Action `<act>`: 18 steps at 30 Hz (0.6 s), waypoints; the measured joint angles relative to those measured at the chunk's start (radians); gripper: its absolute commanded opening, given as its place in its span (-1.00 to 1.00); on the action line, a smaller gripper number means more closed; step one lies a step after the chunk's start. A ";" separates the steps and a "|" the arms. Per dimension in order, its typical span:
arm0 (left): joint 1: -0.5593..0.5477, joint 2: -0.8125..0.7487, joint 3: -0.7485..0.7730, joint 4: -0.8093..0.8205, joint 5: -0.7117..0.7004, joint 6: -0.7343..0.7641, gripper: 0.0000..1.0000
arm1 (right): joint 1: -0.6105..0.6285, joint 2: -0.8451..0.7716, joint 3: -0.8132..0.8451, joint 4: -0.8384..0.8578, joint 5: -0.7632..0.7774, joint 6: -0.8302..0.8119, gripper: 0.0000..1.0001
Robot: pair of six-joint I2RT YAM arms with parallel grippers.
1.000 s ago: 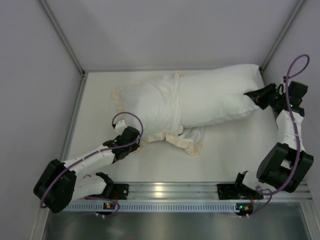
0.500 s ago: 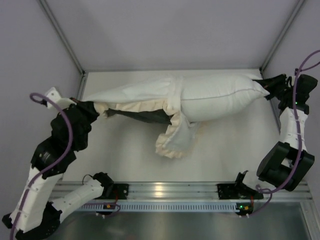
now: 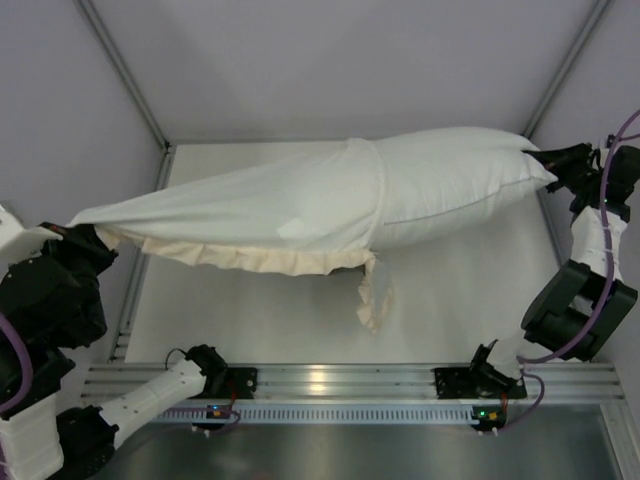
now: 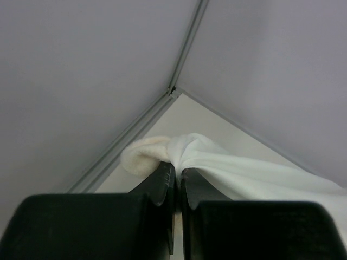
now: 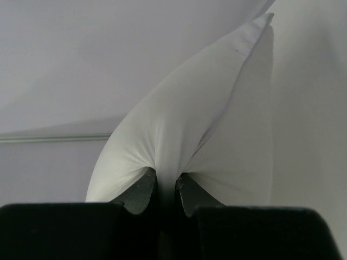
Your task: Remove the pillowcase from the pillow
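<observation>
The pillowcase (image 3: 250, 210) hangs stretched in the air, white face up, its cream ruffle (image 3: 250, 260) drooping along the near edge. It covers the left part of the plain white pillow (image 3: 450, 185), whose right half sticks out bare. My left gripper (image 3: 80, 238) is raised at the far left and shut on the pillowcase's left end (image 4: 184, 149). My right gripper (image 3: 548, 160) is raised at the far right and shut on the pillow's right end (image 5: 179, 135). Both cloths are lifted above the table (image 3: 470, 310).
Grey enclosure walls stand close on the left, the back and the right. A metal corner post (image 3: 125, 75) rises at the back left, another (image 3: 565, 70) at the back right. A metal rail (image 3: 330, 380) with the arm bases runs along the near edge.
My left arm has lifted and pulled the pillowcase's end far to the left, stretching it out. The cover has hardly slid along the pillow. My right gripper has risen a little with the pillow's end.
</observation>
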 measured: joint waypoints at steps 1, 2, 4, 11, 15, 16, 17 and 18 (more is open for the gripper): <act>-0.011 0.004 0.020 -0.002 -0.018 0.021 -1.00 | -0.003 0.004 0.004 0.006 -0.003 0.005 -1.00; -0.023 0.006 0.038 -0.004 -0.042 0.040 -1.00 | -0.006 0.007 0.005 0.018 -0.004 0.006 -1.00; -0.048 0.000 0.063 -0.005 -0.092 0.070 -1.00 | -0.010 0.009 0.005 0.037 -0.003 0.013 -1.00; -0.125 -0.053 0.066 -0.014 -0.195 0.100 -1.00 | -0.021 0.014 0.005 0.067 0.000 0.018 -1.00; -0.137 -0.047 0.062 -0.017 -0.216 0.101 -1.00 | -0.021 0.014 0.005 0.067 0.005 0.018 -1.00; -0.139 -0.046 0.062 -0.016 -0.220 0.103 -1.00 | -0.021 0.014 0.006 0.067 0.006 0.018 -1.00; -0.142 -0.046 0.062 -0.017 -0.222 0.103 -1.00 | -0.021 0.014 0.007 0.067 0.007 0.018 -1.00; -0.145 -0.046 0.062 -0.017 -0.222 0.105 -1.00 | -0.021 0.014 0.010 0.066 0.008 0.018 -1.00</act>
